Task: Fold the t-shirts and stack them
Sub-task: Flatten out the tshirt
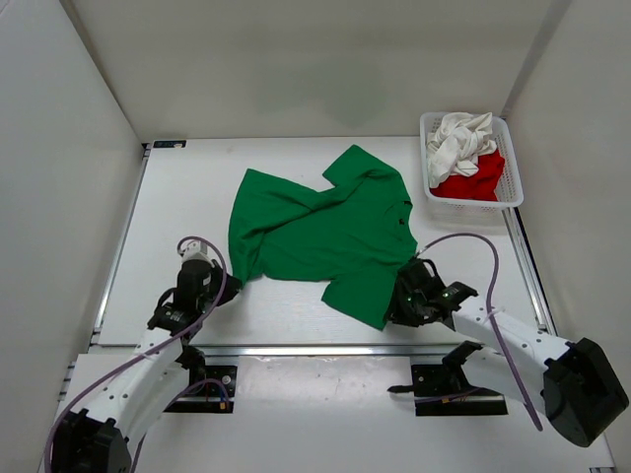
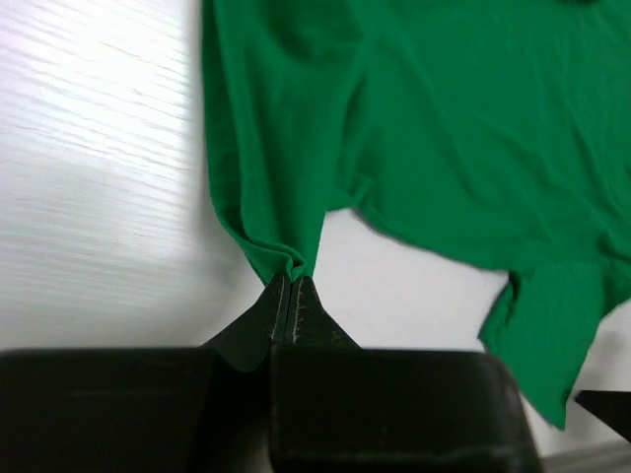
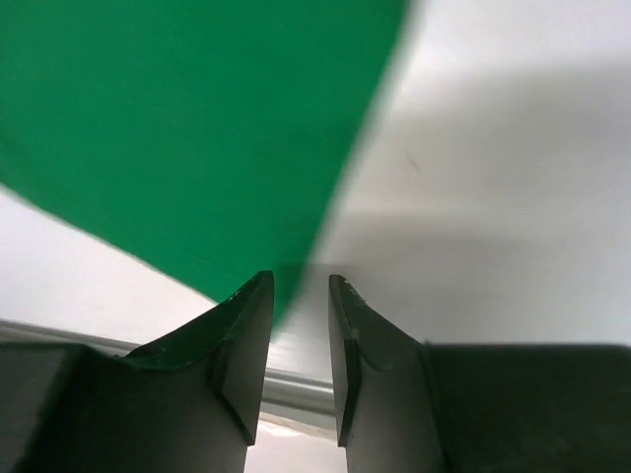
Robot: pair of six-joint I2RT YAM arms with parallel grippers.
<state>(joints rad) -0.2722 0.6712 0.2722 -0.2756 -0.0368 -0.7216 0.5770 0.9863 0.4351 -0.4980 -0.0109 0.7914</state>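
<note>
Green t-shirt (image 1: 315, 232) lies rumpled and unfolded, left of the basket (image 1: 512, 168). White t-shirt (image 1: 458, 138) and red t-shirt (image 1: 478, 182) are bunched inside that basket. Nothing is folded or stacked. My left claw (image 2: 293, 281) pinches a green corner. My right claw (image 3: 300, 281) stands parted at a sleeve, gripping nothing.

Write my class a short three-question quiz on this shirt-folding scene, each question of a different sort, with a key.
1. True or false: the left gripper is shut on a corner of the green shirt.
2. Pick one. What lies in the basket?
A. the white shirt and the red shirt
B. a blue towel
C. nothing
3. Fill the gap: the jaws of the right gripper, at the green shirt's near edge, stand ____.

Key: 1 true; 2 A; 3 open.
</note>
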